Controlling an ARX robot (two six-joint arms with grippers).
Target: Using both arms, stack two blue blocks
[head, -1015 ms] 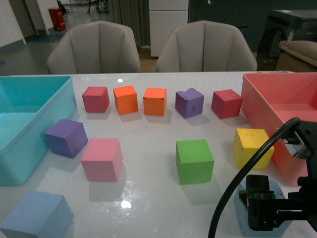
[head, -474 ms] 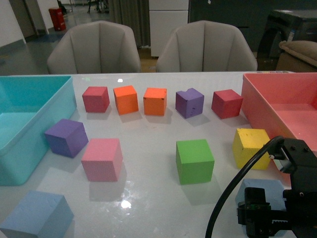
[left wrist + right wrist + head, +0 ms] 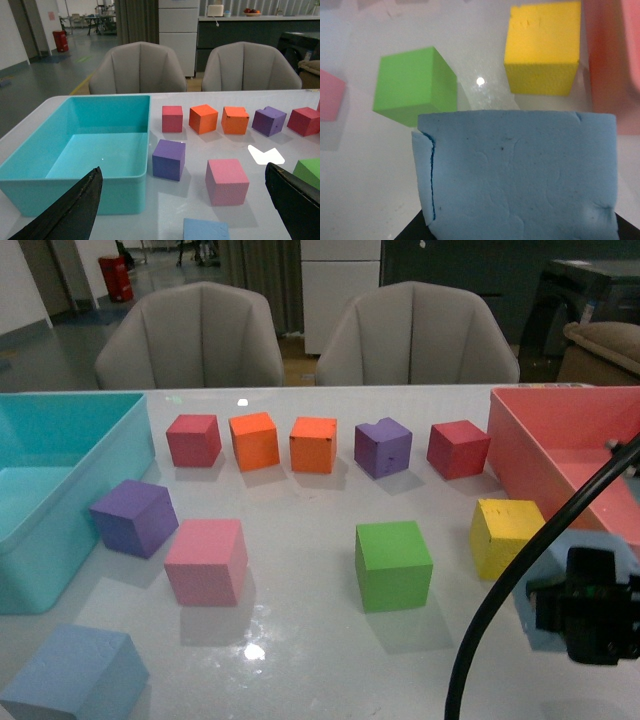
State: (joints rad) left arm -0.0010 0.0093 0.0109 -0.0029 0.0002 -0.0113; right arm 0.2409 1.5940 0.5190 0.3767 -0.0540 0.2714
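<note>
**Status.** The right end effector (image 3: 590, 618) is clamped on the held blue block (image 3: 542, 585). In the right wrist view this block (image 3: 520, 170) fills the lower frame. Its jaws are hidden behind the foam, so the closure is inferred from the block sitting fixed in front of the camera. The block is to the right of the green cube (image 3: 393, 562) and appears clear of the tabletop (image 3: 300, 640).

The left end effector (image 3: 182, 169) is spread wide and holds nothing. Its two fingers (image 3: 75, 207) show at opposite lower corners of the left wrist view.

**Target.** The free blue block (image 3: 70, 675) rests on the tabletop, well to the left of the green cube and nearer the robot. Its top face is level and nothing is on it. As a cube it has no long axis, and it sits nearly square, one flat side toward the robot.

**Governing relation.** From the right end effector, the free blue block lies far to the left, past the green cube and slightly nearer the robot. The left end effector is the nearer one. In its wrist view the free blue block (image 3: 205, 229) lies between the spread fingers, close in.

**Judgement.** The stack requires bringing the two blocks together. Either the right arm carries its load leftward across the green cube, or the left arm grips the free blue block and meets it.
</note>
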